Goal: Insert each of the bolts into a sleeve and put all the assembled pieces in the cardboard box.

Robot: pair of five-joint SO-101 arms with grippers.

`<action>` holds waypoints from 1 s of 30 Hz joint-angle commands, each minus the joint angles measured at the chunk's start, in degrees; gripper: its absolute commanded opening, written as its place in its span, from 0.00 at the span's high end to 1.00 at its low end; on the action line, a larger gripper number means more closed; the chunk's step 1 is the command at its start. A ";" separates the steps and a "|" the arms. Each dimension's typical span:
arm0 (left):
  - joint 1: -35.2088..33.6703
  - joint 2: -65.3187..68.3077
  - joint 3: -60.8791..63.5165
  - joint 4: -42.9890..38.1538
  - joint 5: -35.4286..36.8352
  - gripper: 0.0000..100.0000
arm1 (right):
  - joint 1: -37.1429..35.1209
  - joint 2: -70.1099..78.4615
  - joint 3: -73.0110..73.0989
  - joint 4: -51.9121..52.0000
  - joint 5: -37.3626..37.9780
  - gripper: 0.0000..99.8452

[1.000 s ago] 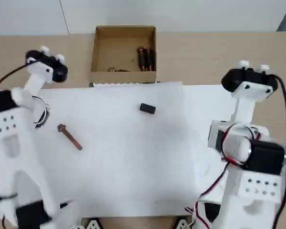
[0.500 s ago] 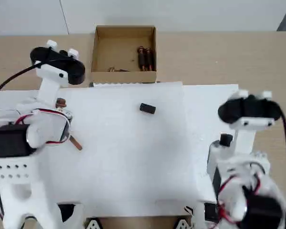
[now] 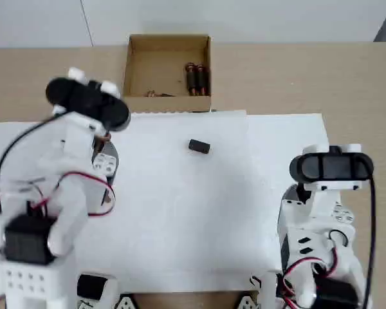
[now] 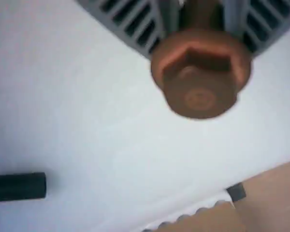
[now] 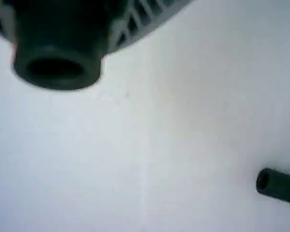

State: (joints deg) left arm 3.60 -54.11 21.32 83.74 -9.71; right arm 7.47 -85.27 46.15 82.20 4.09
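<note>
While white sheet (image 3: 199,212) covers tan table (image 3: 276,77), left pincer (image 4: 200,12) grips bolt (image 4: 199,77); right pincer (image 5: 63,19) seemingly grips sleeve (image 5: 55,63).

The white plastic left arm (image 3: 55,193) and right arm (image 3: 315,222) carry black motors (image 3: 333,167) and red-and-black cables (image 3: 372,219).

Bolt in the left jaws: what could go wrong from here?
1. The bolt is held near its head in the left jaws, so it may tilt or slip when pushed into the held sleeve in the right jaws.
2. The loose sleeve lies on the sheet between the arms, where a swinging arm could knock it and roll it away.
</note>
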 commanded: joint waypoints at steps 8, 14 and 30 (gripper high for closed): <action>0.53 -36.22 36.00 -23.65 7.30 0.99 | 0.13 -18.95 19.25 -12.18 0.44 1.00; 0.18 -46.42 43.21 -23.74 16.26 1.00 | -1.19 -17.63 21.19 -14.11 0.26 1.00; 1.14 -49.93 57.80 -36.13 27.08 1.00 | -27.30 -17.63 37.45 -33.89 -3.69 1.00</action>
State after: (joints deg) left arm 3.78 -103.43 77.85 51.65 16.92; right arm -14.95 -102.33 82.55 52.31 1.19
